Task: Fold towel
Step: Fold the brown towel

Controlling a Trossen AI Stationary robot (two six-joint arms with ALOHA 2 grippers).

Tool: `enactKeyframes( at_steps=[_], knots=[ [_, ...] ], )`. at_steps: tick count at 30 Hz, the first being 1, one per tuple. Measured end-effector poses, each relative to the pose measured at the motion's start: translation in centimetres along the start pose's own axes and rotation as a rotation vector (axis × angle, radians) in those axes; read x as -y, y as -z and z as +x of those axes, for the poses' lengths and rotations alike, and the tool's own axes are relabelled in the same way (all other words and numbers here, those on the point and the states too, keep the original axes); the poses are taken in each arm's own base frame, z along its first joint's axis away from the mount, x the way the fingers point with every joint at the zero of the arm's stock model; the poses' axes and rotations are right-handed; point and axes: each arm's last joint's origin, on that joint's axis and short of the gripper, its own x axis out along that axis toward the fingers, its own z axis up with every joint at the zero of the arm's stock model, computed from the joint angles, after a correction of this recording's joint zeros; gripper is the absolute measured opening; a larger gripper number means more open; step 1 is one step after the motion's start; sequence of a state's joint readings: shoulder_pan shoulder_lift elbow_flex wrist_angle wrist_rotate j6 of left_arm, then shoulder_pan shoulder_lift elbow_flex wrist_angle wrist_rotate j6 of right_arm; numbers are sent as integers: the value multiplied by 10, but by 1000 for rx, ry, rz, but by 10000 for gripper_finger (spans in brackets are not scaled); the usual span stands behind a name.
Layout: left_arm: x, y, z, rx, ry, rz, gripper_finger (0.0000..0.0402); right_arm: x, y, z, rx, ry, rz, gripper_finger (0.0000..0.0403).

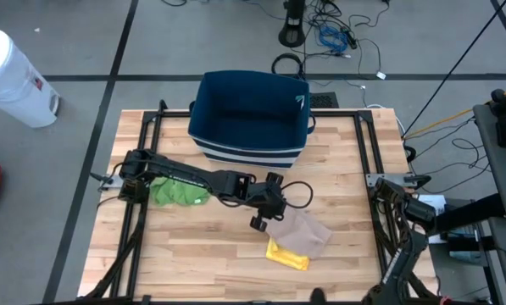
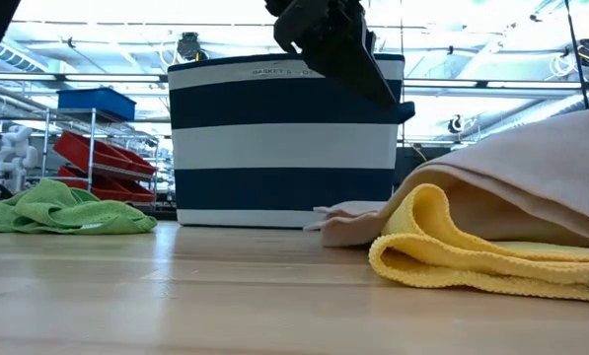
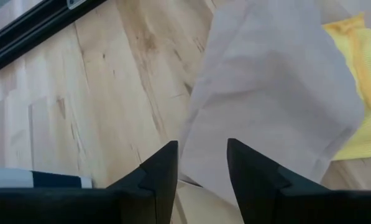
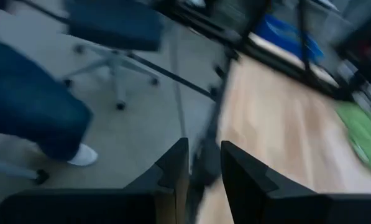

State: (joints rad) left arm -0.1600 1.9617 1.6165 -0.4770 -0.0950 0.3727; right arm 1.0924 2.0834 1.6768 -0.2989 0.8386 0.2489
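A beige towel lies crumpled on the wooden table, its near part resting on a yellow towel. In the low view the beige towel is draped over the yellow towel. My left gripper hovers open above the beige towel's left edge. In the left wrist view my left gripper has the beige towel below its fingertips, and the low view shows the left gripper raised well off the table. My right gripper is slightly open, at the table's near edge.
A navy and white striped basket stands at the table's far middle. A green towel lies under the left arm, left of centre. Black frame rails run along the table's sides. A person's leg and a chair are beyond the table.
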Motion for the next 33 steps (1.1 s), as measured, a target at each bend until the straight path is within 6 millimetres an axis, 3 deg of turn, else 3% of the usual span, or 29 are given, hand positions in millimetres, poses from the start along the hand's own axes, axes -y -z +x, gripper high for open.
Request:
enactKeyframes(
  at_steps=[8, 16, 33],
  knots=[
    [2, -1, 0, 2, 6, -16, 145, 23, -30, 34, 179, -380, -208, 82],
    [6, 0, -1, -14, 22, -10, 145, 67, -36, 42, 97, -608, -264, 82],
    [6, 1, 0, -16, 46, -13, 145, 137, -39, -35, -234, -572, -281, 82]
  ],
)
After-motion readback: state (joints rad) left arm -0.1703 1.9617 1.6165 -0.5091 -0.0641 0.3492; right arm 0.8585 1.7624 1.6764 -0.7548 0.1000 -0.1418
